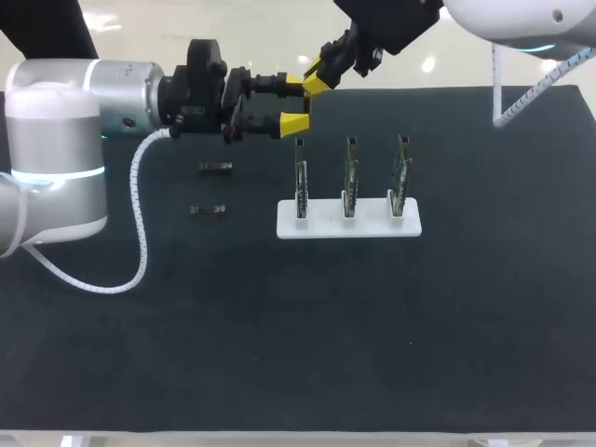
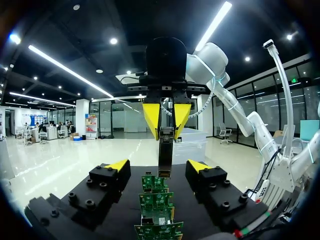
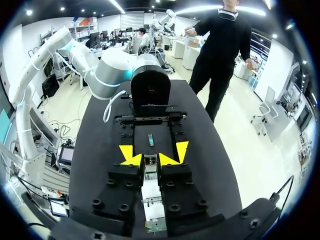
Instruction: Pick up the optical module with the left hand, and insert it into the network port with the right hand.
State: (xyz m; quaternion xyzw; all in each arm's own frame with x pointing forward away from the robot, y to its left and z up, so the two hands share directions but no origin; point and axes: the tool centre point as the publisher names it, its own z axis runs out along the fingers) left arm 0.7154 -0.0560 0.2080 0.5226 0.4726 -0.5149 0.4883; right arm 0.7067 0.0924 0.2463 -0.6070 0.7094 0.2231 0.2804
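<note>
1. Since the right gripper (image 2: 166,120) pinches the optical module (image 2: 165,155) upright and the left gripper (image 2: 157,166) stands spread on both sides of it, I judge the handover done and the insertion in hand.
2. Next, the module must be lined up with a network port on the boards (image 1: 348,177), at five o'clock from both grippers.
3. The module is still clear of the nearest board.

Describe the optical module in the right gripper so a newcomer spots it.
On the black table, find the white stand with three upright boards. Near its left end, the right gripper pinches a slim dark optical module. Unlike the two modules lying on the table, it hangs in mid-air.
</note>
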